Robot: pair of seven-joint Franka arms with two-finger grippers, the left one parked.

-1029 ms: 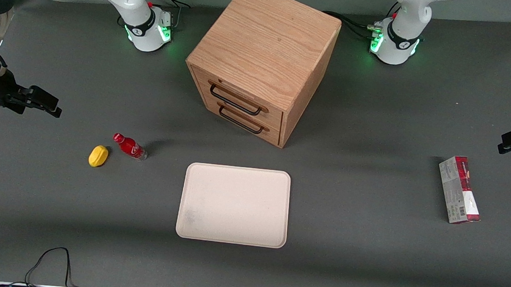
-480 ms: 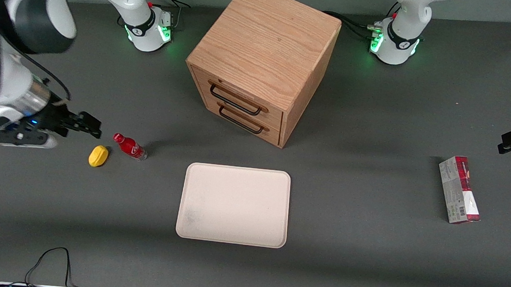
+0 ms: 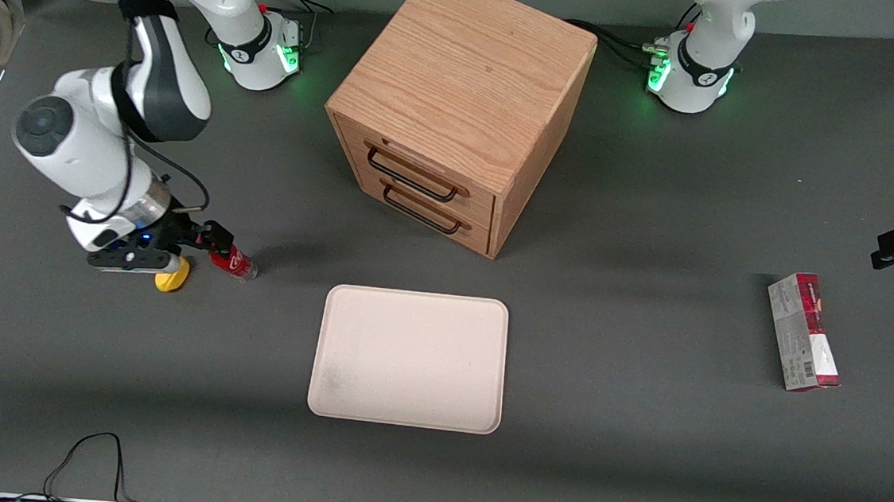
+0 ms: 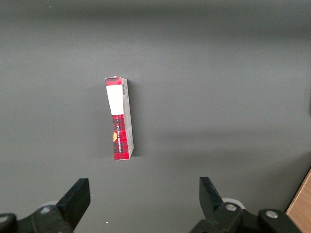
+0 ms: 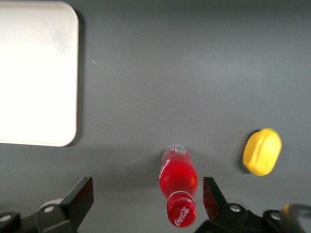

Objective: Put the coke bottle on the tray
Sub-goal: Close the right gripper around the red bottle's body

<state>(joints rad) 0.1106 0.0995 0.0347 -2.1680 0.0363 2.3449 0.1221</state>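
Observation:
The coke bottle (image 3: 235, 264) is small and red with a red cap, and stands on the grey table toward the working arm's end. The right wrist view shows it (image 5: 178, 177) from above, cap toward the camera. My right gripper (image 3: 208, 239) is open and hangs well above the bottle's cap. In the right wrist view the gripper (image 5: 147, 199) has the bottle between its fingers, much closer to one finger and touching neither. The cream tray (image 3: 408, 358) lies flat nearer the front camera, and two rounded corners of it show in the right wrist view (image 5: 34, 73).
A small yellow rounded object (image 3: 170, 282) lies beside the bottle, partly under my wrist; it also shows in the right wrist view (image 5: 262, 151). A wooden drawer box (image 3: 458, 108) stands mid-table. A red-and-grey carton (image 3: 804, 331) lies toward the parked arm's end.
My right arm has swung in from the table's edge toward the bottle, and the gripper now sits over its cap. The bottle, yellow object and tray have not moved.

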